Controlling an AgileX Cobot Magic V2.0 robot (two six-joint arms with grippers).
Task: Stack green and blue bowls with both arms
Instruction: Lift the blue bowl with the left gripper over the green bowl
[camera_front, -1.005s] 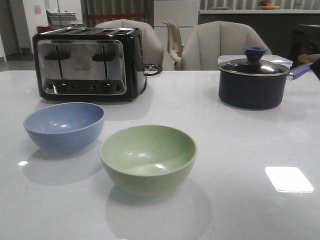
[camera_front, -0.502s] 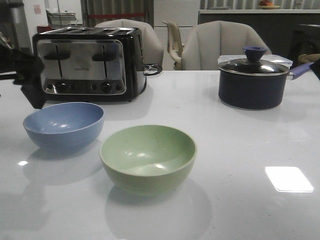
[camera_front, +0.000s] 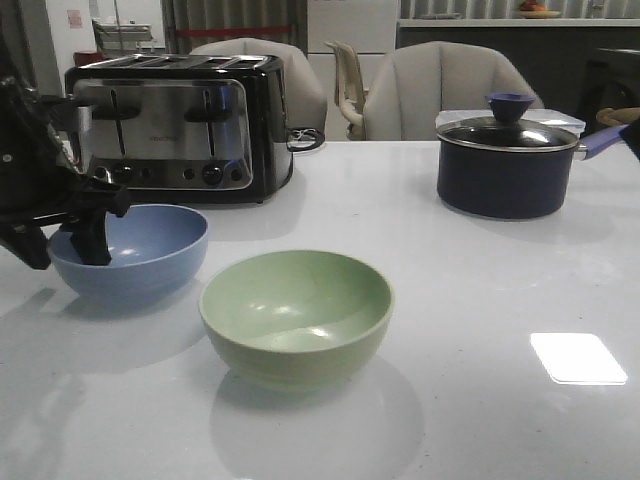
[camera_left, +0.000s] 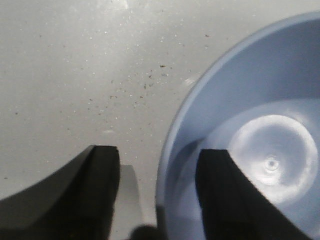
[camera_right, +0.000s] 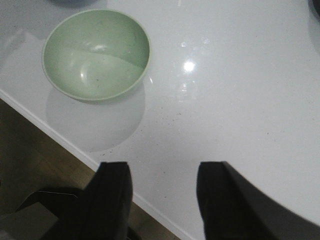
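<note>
**Left gripper straddles the blue bowl's rim; green bowl sits alone up front**

Nearest the front edge of the pale speckled table (camera_front: 470, 300) stands the round matte sage-green bowl (camera_front: 296, 315), upright and empty, with nothing touching it. A bright rectangular patch of reflected light (camera_front: 578, 358) lies on the tabletop off to its right.

Seen from its own wrist camera, the black blocky right gripper (camera_right: 162, 187) hangs above the table's near edge with its jaws spread and nothing between them; the green bowl (camera_right: 96, 54) lies well apart from its fingers.

A little farther back and to the left, just beside the green bowl without touching it, rests the round matte dusty-blue bowl (camera_front: 145, 250). The black left gripper (camera_front: 62, 243) is down at that bowl's left rim. In the left wrist view its jaws are spread, one finger (camera_left: 222, 192) inside the blue bowl (camera_left: 260, 145) and the other outside over the bare table, with the rim between them. Whether either finger touches the wall cannot be told.

Behind the blue bowl stands a black and brushed-steel four-slot toaster (camera_front: 175, 125). Across the table at the far right sits a dark lidded pot with a blue knob (camera_front: 510, 160). Beyond the table edge are two pale upholstered chairs (camera_front: 440, 90).
</note>
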